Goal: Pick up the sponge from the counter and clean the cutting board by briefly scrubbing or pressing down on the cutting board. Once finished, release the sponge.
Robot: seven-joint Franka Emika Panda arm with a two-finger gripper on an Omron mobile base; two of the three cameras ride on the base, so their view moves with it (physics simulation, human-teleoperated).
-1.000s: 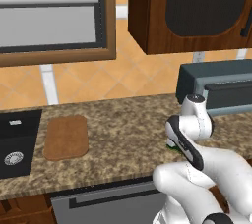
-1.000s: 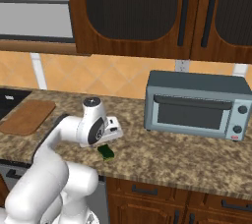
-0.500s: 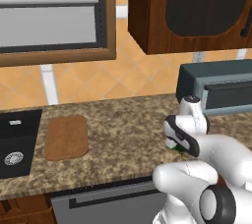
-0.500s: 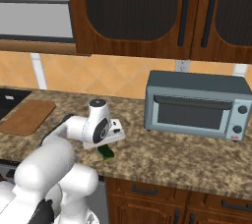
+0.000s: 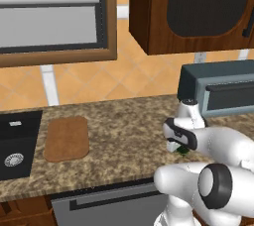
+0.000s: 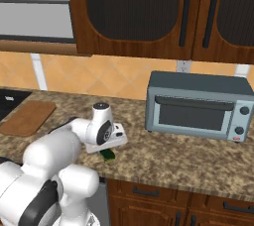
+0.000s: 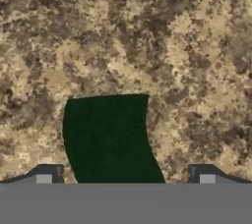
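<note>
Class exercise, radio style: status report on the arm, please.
Fingers open, straddling the sponge, not gripping. Sponge flat on the counter. Cutting board away by the sink. Nothing in the way.

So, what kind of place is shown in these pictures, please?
Most likely a home kitchen, rendered in simulation. A speckled granite counter carries a grey toaster oven, dark wooden wall cabinets hang above, and a black sink basin sits beside a wooden cutting board.

The arm (image 5: 218, 150) is built of glossy white, rounded segments, bulbous at the elbows. A large joint (image 5: 215, 185) shows a pale round cap ringed in black. A dark band wraps the wrist (image 5: 179, 133). The hand (image 6: 104, 138) is a white block with a dark circular disc on its side.
</note>
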